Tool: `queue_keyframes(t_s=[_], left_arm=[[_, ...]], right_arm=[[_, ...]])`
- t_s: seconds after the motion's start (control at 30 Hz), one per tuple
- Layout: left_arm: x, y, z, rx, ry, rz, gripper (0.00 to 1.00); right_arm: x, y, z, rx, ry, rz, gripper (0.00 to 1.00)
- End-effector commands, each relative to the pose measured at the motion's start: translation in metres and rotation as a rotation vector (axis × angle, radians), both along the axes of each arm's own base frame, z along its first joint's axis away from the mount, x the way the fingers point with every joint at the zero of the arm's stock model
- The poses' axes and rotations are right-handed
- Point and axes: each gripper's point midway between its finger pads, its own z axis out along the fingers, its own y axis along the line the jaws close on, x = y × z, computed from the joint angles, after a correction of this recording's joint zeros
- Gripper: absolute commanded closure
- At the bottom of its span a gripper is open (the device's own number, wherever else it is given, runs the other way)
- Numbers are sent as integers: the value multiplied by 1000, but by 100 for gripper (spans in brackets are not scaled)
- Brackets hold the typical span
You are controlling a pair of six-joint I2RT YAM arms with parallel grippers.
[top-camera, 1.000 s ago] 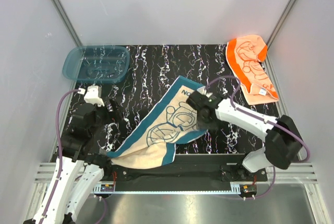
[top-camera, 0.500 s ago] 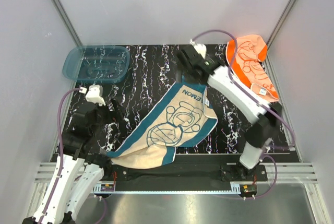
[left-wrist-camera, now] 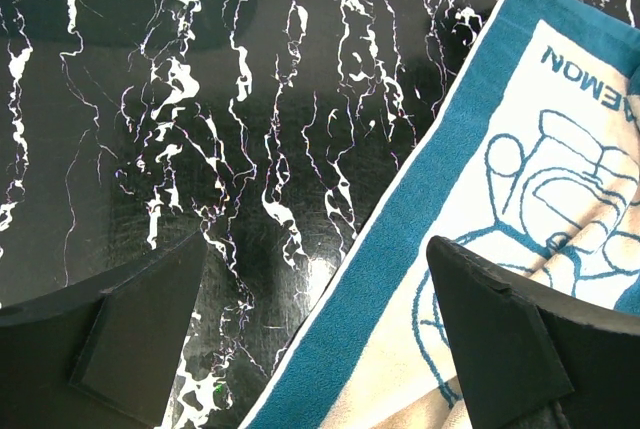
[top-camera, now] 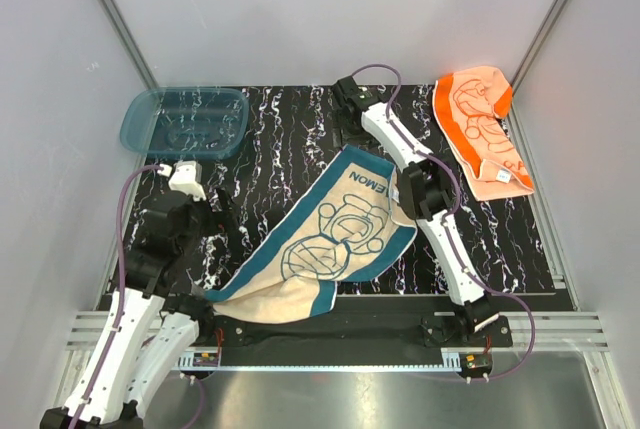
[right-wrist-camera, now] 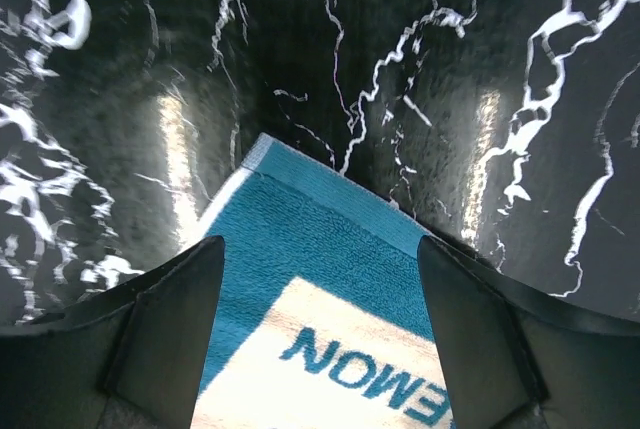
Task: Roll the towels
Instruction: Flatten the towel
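Note:
A blue-bordered cream towel with a line drawing lies diagonally on the black marbled table, its near end crumpled at the front edge. My right gripper is stretched to the far side, open and empty. In the right wrist view it hovers above the towel's far edge. My left gripper is open and empty over bare table just left of the towel. In the left wrist view the towel's blue border runs between the fingers. An orange towel lies spread at the far right.
A clear blue plastic bin sits at the far left corner. White walls enclose the table on three sides. A metal rail runs along the front edge by the arm bases.
My right arm swung from over the middle of the blue towel out to its far edge and stretched further away. The towel's far end now lies flatter. The left arm barely moved.

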Motion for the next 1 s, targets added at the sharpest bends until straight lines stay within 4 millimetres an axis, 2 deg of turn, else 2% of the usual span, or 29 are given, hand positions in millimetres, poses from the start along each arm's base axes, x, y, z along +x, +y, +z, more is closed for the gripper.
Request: queue_keyframes(t_s=[0.0,0.1,0.13,0.27,0.43,0.57,0.6,0.67,0.7,0.73,0.8,0.83,0.87,0.9,0.93,0.97], left_arm=[[6,-5,6,-10,-35,-23,1],[6,-5,7,-9,-37,-22,1],[6,-5,7,-9,-37,-20,1],[7,-5,6,-8,-34,-18,1],[7,-4,4,-6,-27,-17,1],[7,-4,3,-4,-19,-17,1],[7,-4,3,-4,-21,-16,1],[8,-4,2,-3,-15,-14,1],[8,-4,2,-1,-12,-11,1],[8,-4,1,-1,-8,-10,1],[9,-3,0,3,-2,-6,1],[9,-3,-1,5,4,-6,1],[9,-3,-2,5,7,-4,1],[10,-3,-1,6,6,-5,1],[11,-3,-3,8,15,-5,1],[11,-4,-3,10,18,-7,1]], right_arm=[[6,17,10,65,-37,71,16],[7,22,-10,74,-12,84,17],[10,24,-8,81,-24,89,17],[13,28,-20,91,-19,95,18],[7,26,-41,75,22,91,21],[1,23,-55,60,54,90,42],[0,22,-57,54,61,94,52],[-1,19,-58,43,64,98,62],[-1,19,-58,39,63,100,70],[-2,16,-59,25,64,108,72],[1,4,-53,-18,47,86,84],[4,-12,-51,-54,45,45,98],[5,-24,-50,-65,52,18,100],[8,-36,-40,-59,45,-9,100],[9,-65,-46,-61,73,-71,100],[12,-78,-26,-41,48,-103,100]])
